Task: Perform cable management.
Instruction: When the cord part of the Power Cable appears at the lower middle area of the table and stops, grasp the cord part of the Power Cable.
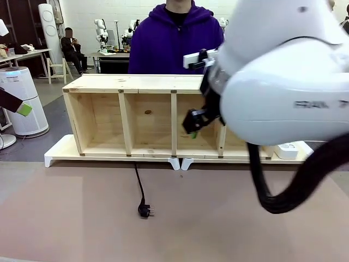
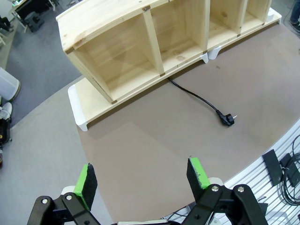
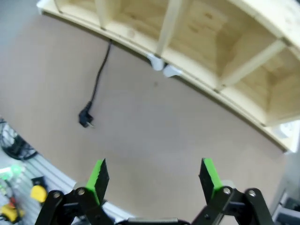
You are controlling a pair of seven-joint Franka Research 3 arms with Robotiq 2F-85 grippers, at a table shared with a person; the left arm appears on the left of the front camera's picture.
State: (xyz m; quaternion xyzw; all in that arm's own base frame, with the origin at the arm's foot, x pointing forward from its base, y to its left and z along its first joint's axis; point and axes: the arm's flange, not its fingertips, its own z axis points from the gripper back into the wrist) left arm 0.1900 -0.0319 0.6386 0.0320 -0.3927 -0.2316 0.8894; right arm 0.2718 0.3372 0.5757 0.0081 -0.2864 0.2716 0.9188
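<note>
The thin black cable (image 1: 139, 188) comes out from under the wooden shelf (image 1: 136, 83) and lies slack on the brown table, ending in a small black plug (image 1: 144, 210). My left gripper (image 2: 142, 177) hangs open high above the table, well away from the cable (image 2: 197, 97) and its plug (image 2: 228, 119); it also peeks in at the picture's left edge (image 1: 20, 107). My right gripper (image 3: 153, 176) is open too and empty, high over the table with the cable (image 3: 99, 72) and plug (image 3: 85, 118) to its left. In the front view the right gripper (image 1: 193, 124) hovers before the shelf's right compartments.
A person in a purple hoodie (image 1: 174, 43) stands behind the shelf. A white power strip (image 1: 287, 150) lies on the shelf's base at the right. My right arm's bulky body (image 1: 289, 82) blocks the front view's right side. A slotted panel (image 2: 281, 168) with black items borders the table.
</note>
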